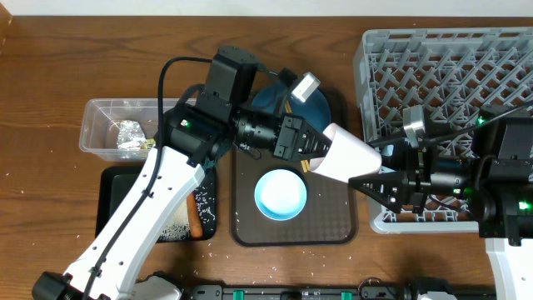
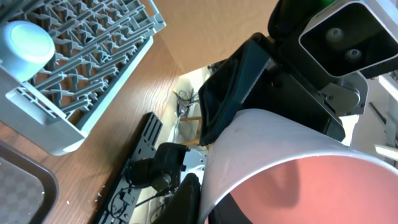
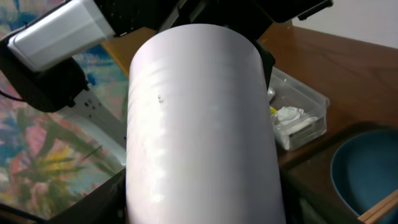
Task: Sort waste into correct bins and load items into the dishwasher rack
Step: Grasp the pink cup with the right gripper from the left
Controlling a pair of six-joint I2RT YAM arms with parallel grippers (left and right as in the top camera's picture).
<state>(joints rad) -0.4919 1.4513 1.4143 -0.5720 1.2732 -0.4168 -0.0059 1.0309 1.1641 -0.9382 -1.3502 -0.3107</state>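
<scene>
Pink cup [image 1: 346, 154]: in the air on its side, above the right edge of the brown tray [image 1: 241, 233], between the two hands; mouth toward the left arm, base toward the right.
Left hand [image 1: 326, 148]: pressed together on the cup's rim, pinching its wall.
Right hand [image 1: 366, 182]: at the cup's base end, its fingers spread around it; I cannot tell whether they are gripping.
Rack [image 1: 450, 67]: on the bench [image 1: 50, 50] at right; a light blue cup [image 2: 25, 40] sits upside down in it.
Bowl [image 1: 281, 193]: on the brown tray, below the cup.
Plate [image 1: 321, 108]: at the tray's far end.
Clear tub [image 1: 104, 125]: holds foil [image 1: 131, 133].
Black tray [image 1: 112, 200]: holds a carrot [image 1: 196, 218] and rice [image 1: 179, 225].
</scene>
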